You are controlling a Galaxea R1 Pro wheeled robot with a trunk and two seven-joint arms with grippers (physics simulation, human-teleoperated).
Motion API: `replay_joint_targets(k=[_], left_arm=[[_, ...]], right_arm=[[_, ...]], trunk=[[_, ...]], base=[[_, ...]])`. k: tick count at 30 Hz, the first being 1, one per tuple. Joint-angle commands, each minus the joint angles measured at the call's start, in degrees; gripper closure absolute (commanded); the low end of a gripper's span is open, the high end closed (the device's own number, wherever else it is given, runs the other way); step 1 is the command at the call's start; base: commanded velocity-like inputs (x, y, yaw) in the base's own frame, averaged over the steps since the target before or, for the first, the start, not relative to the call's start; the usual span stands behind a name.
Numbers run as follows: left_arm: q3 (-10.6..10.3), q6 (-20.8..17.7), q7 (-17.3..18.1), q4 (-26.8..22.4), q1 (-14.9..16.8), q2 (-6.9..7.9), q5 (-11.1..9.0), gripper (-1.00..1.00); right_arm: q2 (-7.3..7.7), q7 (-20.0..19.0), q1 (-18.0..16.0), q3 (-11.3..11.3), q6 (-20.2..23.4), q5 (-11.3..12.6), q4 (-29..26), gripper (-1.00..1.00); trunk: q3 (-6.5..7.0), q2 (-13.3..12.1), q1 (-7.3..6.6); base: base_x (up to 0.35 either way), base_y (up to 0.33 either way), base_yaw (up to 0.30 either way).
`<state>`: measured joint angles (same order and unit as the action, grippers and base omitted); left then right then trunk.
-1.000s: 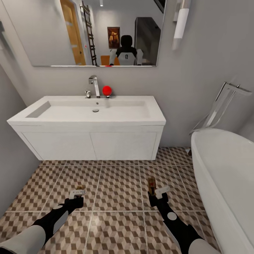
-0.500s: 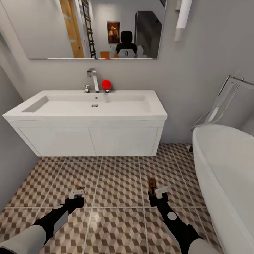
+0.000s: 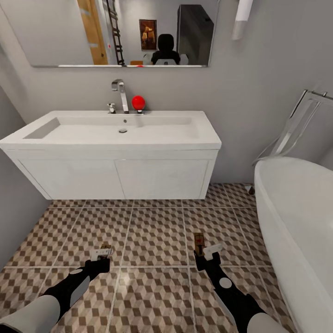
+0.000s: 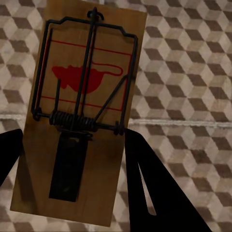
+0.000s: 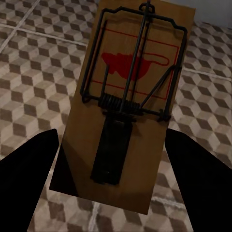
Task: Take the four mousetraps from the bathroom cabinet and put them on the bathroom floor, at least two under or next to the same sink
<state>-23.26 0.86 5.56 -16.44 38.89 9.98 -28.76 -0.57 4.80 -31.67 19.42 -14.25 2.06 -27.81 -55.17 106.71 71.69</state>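
Observation:
Both my grippers hang low over the cube-patterned bathroom floor (image 3: 157,231), in front of the white sink (image 3: 111,144). My left gripper (image 3: 101,254) is shut on a brown wooden mousetrap (image 3: 105,246); the left wrist view shows that mousetrap (image 4: 82,106) clamped between the dark fingers (image 4: 154,193), above the tiles. My right gripper (image 3: 206,253) is shut on a second mousetrap (image 3: 199,241). In the right wrist view this mousetrap (image 5: 130,101) sits between the fingers (image 5: 29,174), with its red mouse print and wire bar showing. The cabinet is in view.
A white vanity unit (image 3: 120,178) hangs under the sink, with a gap above the floor. A white bathtub (image 3: 296,208) fills the right side. A grey wall (image 3: 14,208) closes the left. A faucet (image 3: 121,95) and a red ball (image 3: 138,102) stand behind the basin.
The whole picture has shifted: the sink sits higher and larger, so the camera has moved closer. Both grippers keep their traps and their places in the picture.

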Motion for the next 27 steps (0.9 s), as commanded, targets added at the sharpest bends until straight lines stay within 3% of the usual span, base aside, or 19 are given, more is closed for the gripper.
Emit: replay_joint_targets(k=[1, 12, 18, 27], left_arm=[[-0.4, 0.1, 0.0, 0.0, 0.0, 0.04, -0.3, 1.00], [-0.3, 0.1, -0.1, -0.2, 0.0, -0.29, -0.2, 1.00], [-0.1, -0.1, -0.2, -0.4, 0.0, -0.31, -0.2, 1.00], [-0.2, -0.2, -0.2, -0.5, 0.0, -0.31, -0.2, 1.00]], right_arm=[[0.07, 0.5, -0.1, 0.4, -0.2, 0.2, 0.0, 1.00], [0.22, 0.5, -0.1, -0.1, 0.6, 0.1, -0.7, 1.00], [0.33, 1.8, -0.1, -0.7, 0.6, 0.0, -6.0, 1.00], [0.14, 2.8, -0.1, -1.5, 0.5, 0.0, -7.8, 1.00]], trunk=[[-0.32, 0.4, 0.22], [-3.29, 4.8, 2.63], [-4.91, 7.3, 3.95], [-6.85, 10.9, 5.93]], base=[[0.000, 0.000, 0.000], [0.000, 0.000, 0.000], [0.000, 0.000, 0.000], [0.000, 0.000, 0.000]])
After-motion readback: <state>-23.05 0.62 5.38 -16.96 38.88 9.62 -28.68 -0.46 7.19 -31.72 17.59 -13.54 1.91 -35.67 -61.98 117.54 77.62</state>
